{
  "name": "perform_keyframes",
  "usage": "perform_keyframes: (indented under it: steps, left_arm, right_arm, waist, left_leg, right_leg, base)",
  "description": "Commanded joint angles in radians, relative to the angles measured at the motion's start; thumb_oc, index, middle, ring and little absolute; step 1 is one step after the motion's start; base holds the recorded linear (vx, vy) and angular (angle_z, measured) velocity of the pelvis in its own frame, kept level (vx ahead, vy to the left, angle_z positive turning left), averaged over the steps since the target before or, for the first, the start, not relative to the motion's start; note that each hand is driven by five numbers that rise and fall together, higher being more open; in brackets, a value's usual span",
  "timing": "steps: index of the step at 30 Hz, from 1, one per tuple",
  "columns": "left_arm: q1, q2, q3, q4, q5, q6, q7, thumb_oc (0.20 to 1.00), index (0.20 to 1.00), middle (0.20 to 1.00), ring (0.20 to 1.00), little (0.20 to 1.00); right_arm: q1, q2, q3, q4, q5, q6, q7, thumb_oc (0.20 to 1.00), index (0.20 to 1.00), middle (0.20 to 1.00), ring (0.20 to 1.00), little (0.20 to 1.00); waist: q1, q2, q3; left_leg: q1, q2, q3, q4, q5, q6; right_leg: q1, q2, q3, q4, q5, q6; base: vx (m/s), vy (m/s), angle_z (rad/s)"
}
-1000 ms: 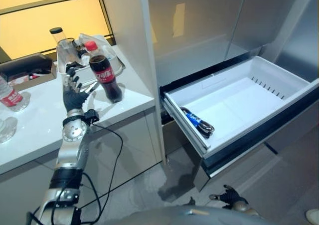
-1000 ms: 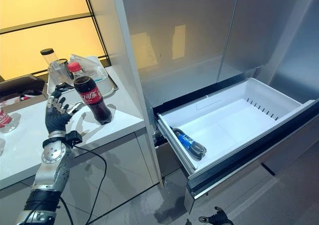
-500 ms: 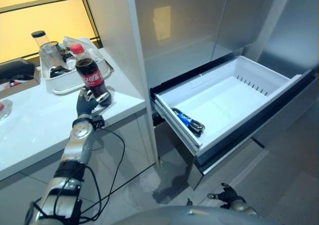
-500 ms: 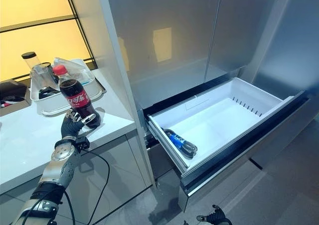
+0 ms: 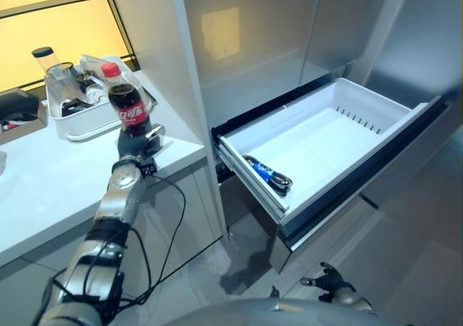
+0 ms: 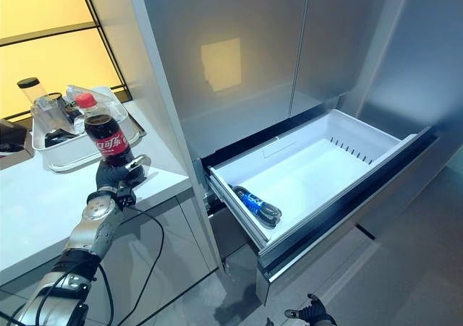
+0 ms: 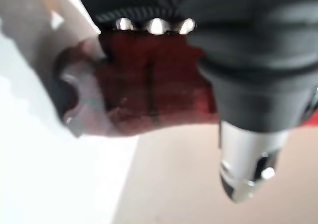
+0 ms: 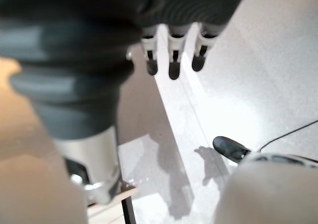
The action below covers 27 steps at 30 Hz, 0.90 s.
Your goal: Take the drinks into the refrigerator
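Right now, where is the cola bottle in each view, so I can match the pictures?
Left eye view: cola bottle upright on the white counter, upper left, left hand open at its base.
Right eye view: upper left.
Left wrist view: red label past the fingers.
Right wrist view: floor, no bottle.
Shared landmark: open drawer.

We record one cola bottle (image 5: 130, 108): clear plastic, dark drink filling it to the shoulder, red cap and red label. It stands upright near the front right corner of the white bench (image 5: 51, 181), its base against the left hand (image 5: 136, 144), whose fingers are open at its lower body. A second drink, a blue-labelled bottle (image 5: 266, 174) with dark contents, lies on its side in the open white refrigerator drawer (image 5: 325, 134), along the drawer's left wall toward the front corner. We cannot tell whether that bottle touches the wall.
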Motion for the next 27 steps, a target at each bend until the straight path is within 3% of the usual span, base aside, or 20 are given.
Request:
perform_keyframes:
  steps: [1, 6, 13, 27]
  left_arm:
    - [-0.228, -0.009, -0.029, 0.061, -0.004, -0.055, -0.011, 0.2, 0.2, 0.2, 0.2, 0.2]
    - [-0.212, -0.041, -0.045, 0.02, 0.017, -0.071, -0.012, 0.2, 0.2, 0.2, 0.2, 0.2]
    - [-0.024, -0.12, -0.031, -0.239, 0.068, -0.105, -0.027, 0.2, 0.2, 0.2, 0.2, 0.2]
    - [0.486, -0.172, 0.061, -0.743, 0.038, -0.155, -0.233, 0.2, 0.2, 0.2, 0.2, 0.2]
  right_arm:
    - [-0.039, 0.055, 0.053, 0.015, 0.018, -0.011, -0.01, 1.0, 1.0, 1.0, 1.0, 1.0]
    - [-0.036, 0.054, 0.042, 0.013, 0.029, -0.019, -0.012, 1.0, 1.0, 1.0, 1.0, 1.0]
    - [-0.041, 0.049, -0.021, -0.011, 0.06, -0.031, -0.031, 1.0, 1.0, 1.0, 1.0, 1.0]
    - [-0.048, -0.052, -0.344, -0.111, 0.285, -0.103, -0.121, 1.0, 1.0, 1.0, 1.0, 1.0]
  waist:
    - [-0.044, -0.006, 0.056]
    - [-0.048, -0.009, 0.058]
    - [-0.036, -0.021, 0.067]
    - [0.021, -0.048, 0.081]
  left_leg:
    - [0.006, -0.045, 0.002, 0.002, -0.055, 0.02]
    - [0.006, -0.045, 0.005, 0.002, -0.057, 0.02]
    - [0.003, -0.043, 0.002, 0.002, -0.058, 0.022]
    - [-0.013, -0.048, -0.025, 0.002, -0.064, 0.033]
  right_leg:
    - [0.076, 0.0, -0.004, 0.011, -0.061, 0.069]
    - [0.076, 0.001, -0.001, 0.01, -0.06, 0.068]
    - [0.074, 0.002, -0.004, 0.01, -0.062, 0.064]
    - [0.073, -0.003, -0.02, 0.015, -0.074, 0.057]
  base:
    - [0.0, 0.0, 0.0]
    - [0.0, 0.0, 0.0]
    - [0.0, 0.0, 0.0]
    - [0.0, 0.0, 0.0]
